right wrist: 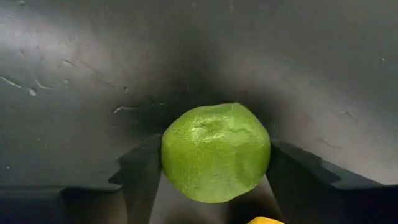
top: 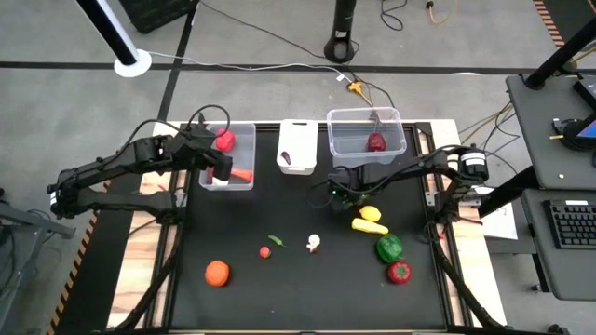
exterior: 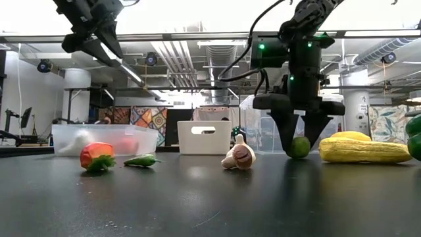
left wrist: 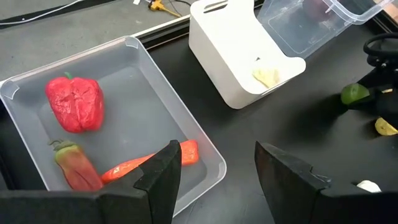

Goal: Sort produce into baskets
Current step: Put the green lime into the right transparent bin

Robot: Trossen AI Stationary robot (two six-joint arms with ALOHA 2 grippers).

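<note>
High view, left clear tub (top: 244, 135): a red pepper (top: 225, 140), a carrot (top: 242, 174) and a reddish chili (left wrist: 73, 165) are contained.
White tub (top: 298, 135): a pale yellowish piece (left wrist: 266, 76) is seen inside from the left wrist view; a dark item is seen from above, and it cannot be told what it is.
Right clear tub (top: 365, 116): a purple onion (top: 375, 142) is held within.
Left gripper (top: 210, 167): raised over the near edge of the left clear tub; fingers (left wrist: 163, 174) are held apart, with nothing between them.
Right gripper (exterior: 299, 146): lowered to the table surface; fingers (right wrist: 140, 171) are set on either side of a lime (right wrist: 216, 152), with the pads against its flanks; the lime rests on the table.
Beside the right gripper: a lemon (top: 371, 214) and a yellow squash-like piece (exterior: 362, 151) lie close by.
Table (top: 289, 288), elsewhere: a green pepper (top: 389, 247), a second red pepper (top: 399, 272), garlic (top: 314, 244), a small green chili (top: 276, 240), a small red piece (top: 265, 252) and an orange (top: 217, 272) are spread along the near part.
</note>
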